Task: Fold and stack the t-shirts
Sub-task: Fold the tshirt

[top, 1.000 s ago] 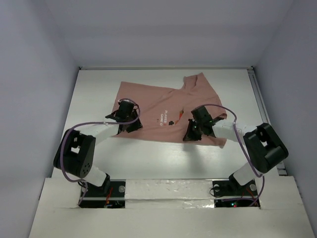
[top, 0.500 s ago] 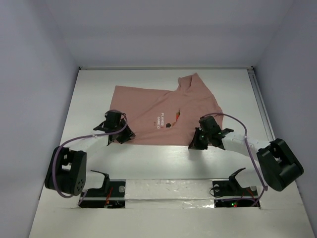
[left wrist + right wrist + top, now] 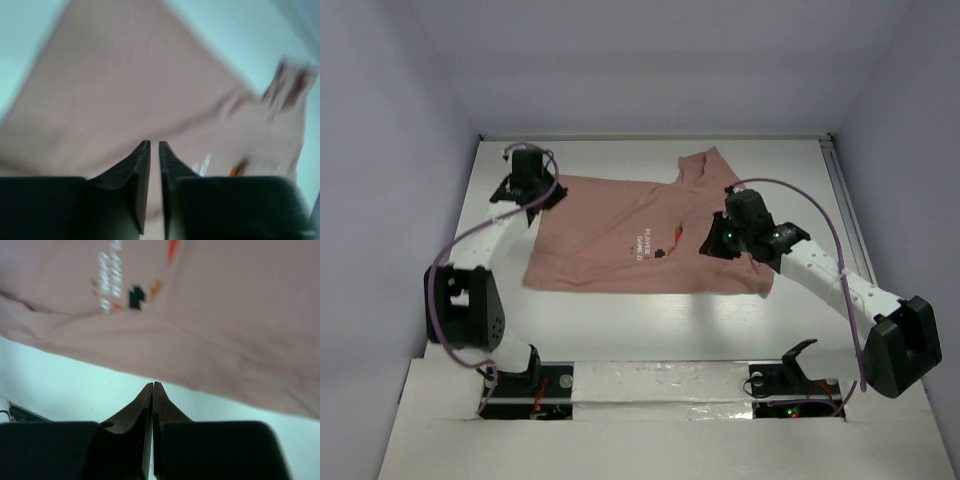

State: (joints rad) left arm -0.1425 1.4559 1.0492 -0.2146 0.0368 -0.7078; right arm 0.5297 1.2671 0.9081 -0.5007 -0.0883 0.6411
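Note:
The salmon-pink t-shirt (image 3: 620, 235) lies spread flat on the white table (image 3: 620, 320), chest print (image 3: 648, 241) facing up. My left gripper (image 3: 535, 185) hovers over the shirt's far left corner. In the left wrist view its jaws (image 3: 154, 142) are almost together with nothing between them, and the shirt (image 3: 125, 75) is blurred below. My right gripper (image 3: 710, 243) hangs above the shirt's right half. In the right wrist view it (image 3: 152, 384) is shut and empty over the bare table, just past the shirt's edge (image 3: 225, 315), with the print (image 3: 110, 287) at upper left.
Grey walls close in the table on the left, back and right. A metal rail (image 3: 850, 220) runs along the table's right edge. The arm bases (image 3: 520, 375) sit at the near edge.
Both arms have lifted off the shirt's near hem. The left gripper swung to the far left corner, the right one rose and moved back. The shirt now lies flatter and wider.

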